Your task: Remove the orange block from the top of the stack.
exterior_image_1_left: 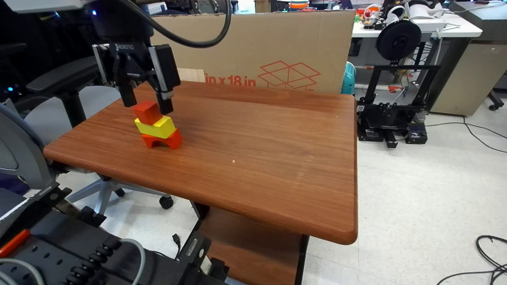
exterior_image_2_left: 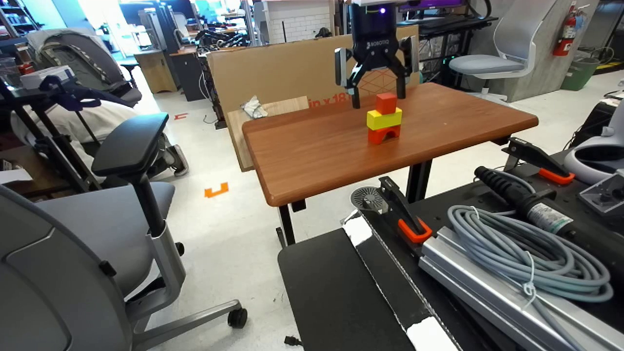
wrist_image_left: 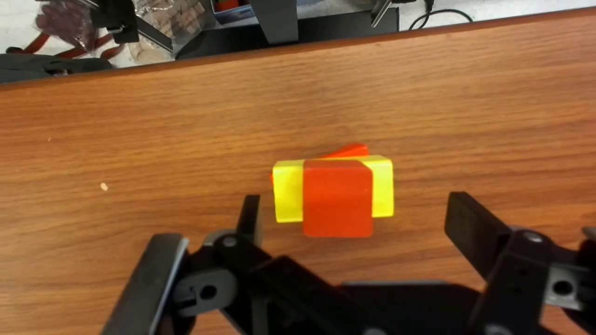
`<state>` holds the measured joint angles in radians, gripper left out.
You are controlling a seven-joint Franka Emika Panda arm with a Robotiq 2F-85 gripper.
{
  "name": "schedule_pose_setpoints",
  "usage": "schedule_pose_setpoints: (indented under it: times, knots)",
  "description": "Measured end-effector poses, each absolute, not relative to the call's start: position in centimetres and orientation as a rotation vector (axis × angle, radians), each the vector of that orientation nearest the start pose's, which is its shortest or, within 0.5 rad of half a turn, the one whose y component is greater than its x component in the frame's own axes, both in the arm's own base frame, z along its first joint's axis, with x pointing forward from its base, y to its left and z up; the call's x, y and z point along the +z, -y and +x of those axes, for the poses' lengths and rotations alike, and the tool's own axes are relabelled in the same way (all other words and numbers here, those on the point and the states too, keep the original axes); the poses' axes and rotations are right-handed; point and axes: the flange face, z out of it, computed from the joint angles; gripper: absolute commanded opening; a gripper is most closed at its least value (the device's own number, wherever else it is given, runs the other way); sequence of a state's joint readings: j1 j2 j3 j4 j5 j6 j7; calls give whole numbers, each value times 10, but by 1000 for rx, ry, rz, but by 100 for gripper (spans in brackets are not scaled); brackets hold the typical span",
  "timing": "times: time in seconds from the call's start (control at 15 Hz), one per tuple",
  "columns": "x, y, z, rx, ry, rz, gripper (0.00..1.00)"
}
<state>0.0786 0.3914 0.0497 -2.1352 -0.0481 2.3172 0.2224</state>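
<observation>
The orange block [exterior_image_1_left: 147, 113], a plain red-orange cube, sits on top of the stack in both exterior views [exterior_image_2_left: 386, 104]. Under it lies the flat yellow block [exterior_image_1_left: 160, 128], also seen in an exterior view [exterior_image_2_left: 384, 120]. At the bottom is an orange arch block [exterior_image_1_left: 174, 139] on the wooden table. In the wrist view, the cube [wrist_image_left: 338, 200] covers the middle of the yellow block [wrist_image_left: 288, 190]; the arch block is mostly hidden. My gripper [wrist_image_left: 356, 204] is open and empty, pointing down, fingertips around the cube's top height, apart from it. The cube sits nearer the left finger in the wrist view.
The stack stands on a brown wooden tabletop [exterior_image_1_left: 253, 158], near its edge. A large cardboard sheet or box [exterior_image_1_left: 237, 51] rises behind the table. A grey chair [exterior_image_1_left: 91, 103] stands beside it. A black equipment bench [exterior_image_2_left: 336, 287] is in front.
</observation>
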Motion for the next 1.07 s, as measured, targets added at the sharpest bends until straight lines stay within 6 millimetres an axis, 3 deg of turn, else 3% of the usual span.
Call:
schedule_pose_setpoints:
  times: [0.2, 0.27, 0.33, 0.73, 0.93, 1.07]
  knots:
    - [203, -67, 542, 376, -111, -3170, 100]
    - [203, -67, 541, 390, -115, -3169, 93]
    - [203, -67, 540, 396, -119, -3169, 74]
    - [206, -65, 541, 386, -163, -3171, 27]
    - [211, -62, 544, 369, -216, -3174, 8]
    - [217, -61, 545, 352, -257, -3175, 8]
